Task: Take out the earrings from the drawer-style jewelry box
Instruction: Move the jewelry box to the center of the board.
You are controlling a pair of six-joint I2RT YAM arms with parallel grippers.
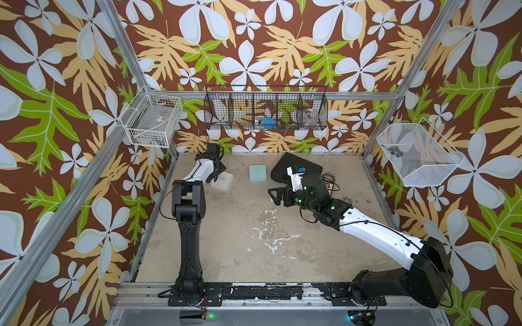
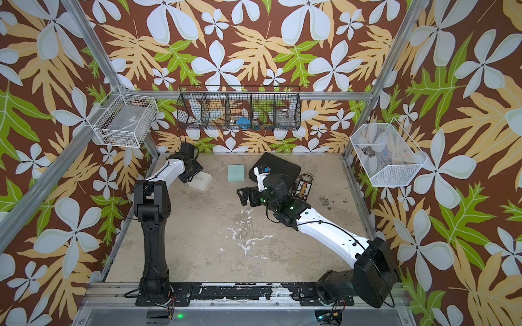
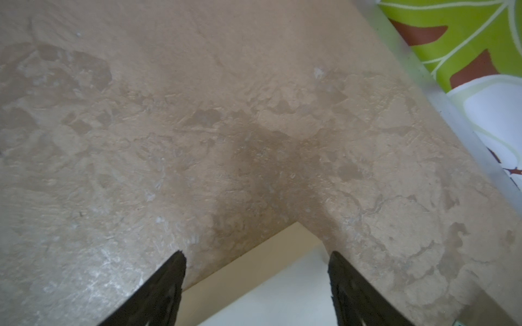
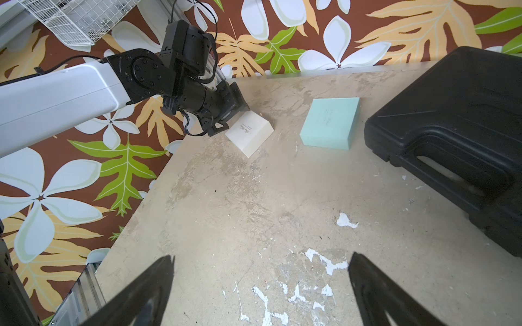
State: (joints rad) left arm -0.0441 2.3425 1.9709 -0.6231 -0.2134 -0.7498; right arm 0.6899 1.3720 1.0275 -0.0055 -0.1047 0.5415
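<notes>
Straddling a corner of the white box (image 4: 250, 132) with left gripper (image 3: 256, 252) jaws parted, hold unclear; right gripper (image 4: 261, 255) wide, empty; risks twisting it away if squeezed off-centre.

Left hand (image 3: 255, 254) reaches forward, jaws apart, possibly gripping; right hand (image 4: 261, 258) hovers, jaws spread wide

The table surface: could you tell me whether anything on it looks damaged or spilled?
Yes. The table shows white patches where coating has flaked near its middle, and dark crumbs lie scattered toward its right edge.
</notes>
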